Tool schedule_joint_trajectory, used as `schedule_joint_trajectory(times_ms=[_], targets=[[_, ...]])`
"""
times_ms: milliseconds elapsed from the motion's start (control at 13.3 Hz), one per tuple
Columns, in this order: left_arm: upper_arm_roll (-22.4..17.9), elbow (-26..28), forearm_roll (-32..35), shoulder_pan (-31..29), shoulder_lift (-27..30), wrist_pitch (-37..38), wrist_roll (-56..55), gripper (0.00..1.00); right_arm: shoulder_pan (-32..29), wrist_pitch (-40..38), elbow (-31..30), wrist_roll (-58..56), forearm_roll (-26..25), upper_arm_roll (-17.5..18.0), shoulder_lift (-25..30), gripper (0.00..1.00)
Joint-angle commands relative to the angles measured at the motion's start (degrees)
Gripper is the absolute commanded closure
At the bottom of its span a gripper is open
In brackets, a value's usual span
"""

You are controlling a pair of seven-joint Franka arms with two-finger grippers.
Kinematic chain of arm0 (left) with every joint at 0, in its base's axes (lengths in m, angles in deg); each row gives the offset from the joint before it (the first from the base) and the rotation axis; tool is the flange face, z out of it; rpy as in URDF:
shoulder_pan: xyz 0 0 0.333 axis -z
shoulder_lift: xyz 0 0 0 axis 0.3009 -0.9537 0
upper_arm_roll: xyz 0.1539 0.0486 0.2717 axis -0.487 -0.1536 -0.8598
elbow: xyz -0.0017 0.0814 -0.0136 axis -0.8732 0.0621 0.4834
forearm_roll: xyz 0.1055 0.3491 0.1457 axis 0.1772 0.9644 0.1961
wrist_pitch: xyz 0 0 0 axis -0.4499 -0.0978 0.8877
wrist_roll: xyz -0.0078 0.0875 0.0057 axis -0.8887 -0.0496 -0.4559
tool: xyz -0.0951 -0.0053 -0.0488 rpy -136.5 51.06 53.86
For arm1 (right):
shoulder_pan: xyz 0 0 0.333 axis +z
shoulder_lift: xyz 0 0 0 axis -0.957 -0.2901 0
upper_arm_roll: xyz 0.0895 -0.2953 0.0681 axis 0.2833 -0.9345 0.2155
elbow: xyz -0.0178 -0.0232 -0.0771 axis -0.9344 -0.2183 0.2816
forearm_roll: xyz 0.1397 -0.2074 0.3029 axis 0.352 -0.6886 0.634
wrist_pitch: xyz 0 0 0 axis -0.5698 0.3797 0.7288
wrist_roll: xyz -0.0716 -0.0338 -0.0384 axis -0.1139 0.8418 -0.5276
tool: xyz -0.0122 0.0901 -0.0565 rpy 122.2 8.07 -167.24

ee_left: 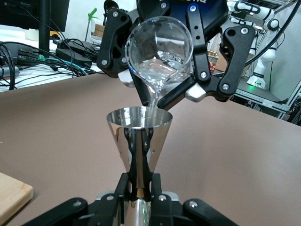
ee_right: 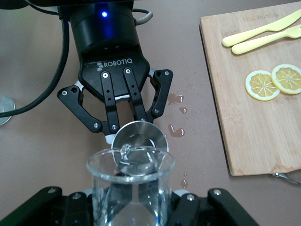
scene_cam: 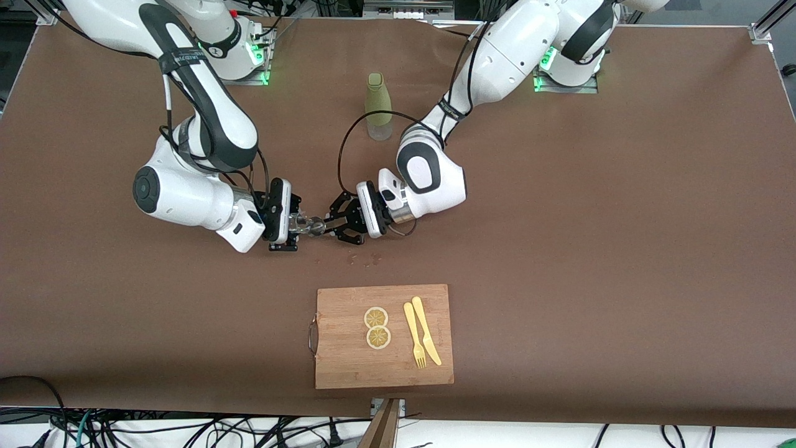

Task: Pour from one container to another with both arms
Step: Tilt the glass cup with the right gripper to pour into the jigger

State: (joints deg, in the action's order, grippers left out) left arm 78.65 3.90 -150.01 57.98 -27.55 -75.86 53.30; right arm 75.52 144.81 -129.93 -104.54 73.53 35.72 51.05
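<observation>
The two arms meet over the middle of the brown table, above bare surface between the olive-green bottle (scene_cam: 378,106) that stands toward the robots' edge and the bamboo cutting board (scene_cam: 348,367) at the edge nearest the front camera. The left gripper (scene_cam: 333,224) is clenched on the steel jigger (ee_left: 139,136), its fingers (ee_left: 141,186) pinching the narrow waist so the upper cone stands upright and open just beyond the fingertips. The right gripper (scene_cam: 297,224) is clenched on the clear glass cup (ee_left: 159,52), gripping its body from both sides, and the cup is tipped with its lip right above the jigger's rim, all but touching; a thin thread of clear liquid runs from the glass down into the steel cone. So here the glass is feeding the jigger. I would judge the jigger light, stiff and slick, with the waist the only sensible hold, since polished cones would squirt out of a pinch anywhere else. The cup looks light too, but brittle and slippery when wet, best held around its facets with modest force. A few droplets (ee_right: 176,129) already lie on the table under the pair, toward the board, where two lemon slices (scene_cam: 376,326) and a yellow fork and knife (scene_cam: 421,333) rest, so I would guess the aim needs to stay tight over that small mouth.
</observation>
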Motion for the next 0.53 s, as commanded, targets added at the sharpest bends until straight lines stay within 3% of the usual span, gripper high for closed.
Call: schedule_joint_trajectory(times_ms=[0, 453], targets=[[-0.57, -2.01, -1.77, 0.84, -0.64, -0.78, -0.08, 1.0, 0.34, -0.76, -0.05, 2.27, -2.02, 0.38, 0.84, 0.97], [-0.57, -2.1, -1.77, 0.84, -0.64, -0.78, 0.0, 1.0, 0.34, -0.76, -0.05, 2.36, -3.42, 0.38, 0.84, 0.97]])
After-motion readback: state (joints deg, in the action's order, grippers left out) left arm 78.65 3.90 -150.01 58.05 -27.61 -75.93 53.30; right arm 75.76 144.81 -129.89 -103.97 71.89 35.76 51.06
